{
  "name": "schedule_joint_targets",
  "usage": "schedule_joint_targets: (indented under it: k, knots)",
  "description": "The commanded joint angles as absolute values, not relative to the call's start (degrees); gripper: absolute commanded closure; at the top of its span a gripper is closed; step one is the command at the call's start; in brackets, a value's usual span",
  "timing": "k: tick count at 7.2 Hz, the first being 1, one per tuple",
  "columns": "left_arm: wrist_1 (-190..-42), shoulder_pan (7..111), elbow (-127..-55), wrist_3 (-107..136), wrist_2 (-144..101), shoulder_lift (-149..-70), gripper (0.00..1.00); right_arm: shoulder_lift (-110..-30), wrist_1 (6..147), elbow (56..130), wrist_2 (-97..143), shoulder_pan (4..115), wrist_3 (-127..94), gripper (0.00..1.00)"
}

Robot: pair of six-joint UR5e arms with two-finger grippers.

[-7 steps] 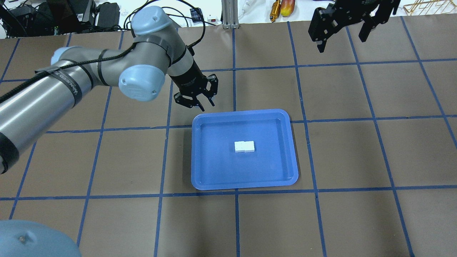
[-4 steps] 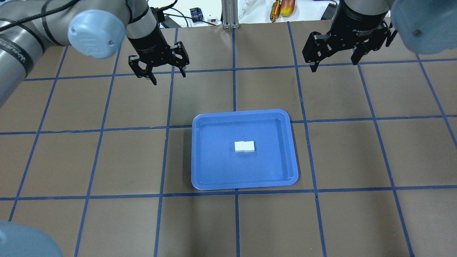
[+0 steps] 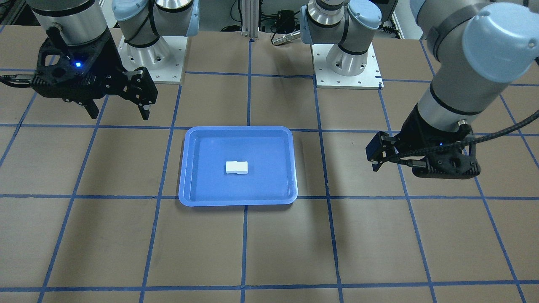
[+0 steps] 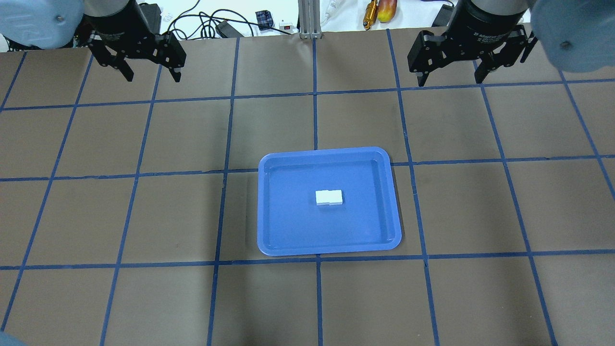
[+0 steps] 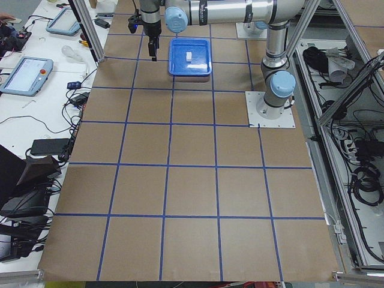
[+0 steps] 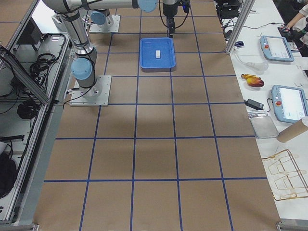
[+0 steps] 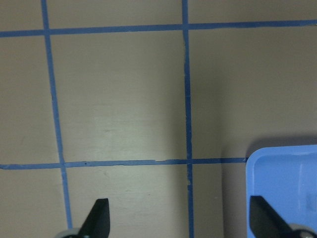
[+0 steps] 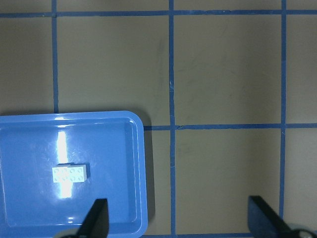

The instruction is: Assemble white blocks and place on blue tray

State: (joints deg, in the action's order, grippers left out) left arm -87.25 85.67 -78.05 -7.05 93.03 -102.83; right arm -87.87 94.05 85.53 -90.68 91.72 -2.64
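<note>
From the front, the joined blocks (image 3: pixel 236 167) lay flat in the middle of the tray (image 3: pixel 184 168) on the counter (image 3: pixel 269 252); the right jaws stood open above the counter, well off to the tray's left, and the left jaws were raised well off to its right. From overhead, both the left jaws and the right jaws were spread wide and held nothing, each well apart from the tray. The left wrist view caught only a tray corner beside one wide-set tip, and the right wrist view showed the blocks studs-up inside the tray.
</note>
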Motion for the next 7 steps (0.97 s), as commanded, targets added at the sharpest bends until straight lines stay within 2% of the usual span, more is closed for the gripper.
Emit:
schedule_joint_targets:
  k: [1,7]
  knots:
    - [-89.12,85.86,-80.23,-1.63,92.56,-96.97,0.00,-87.54,93.87,85.17,-90.70,91.84,-3.34,0.00]
    - [-89.91,87.37,-86.13,1.23,89.74,-92.20,0.00,-87.71,93.78,85.43,-90.62,92.02,-3.34,0.00]
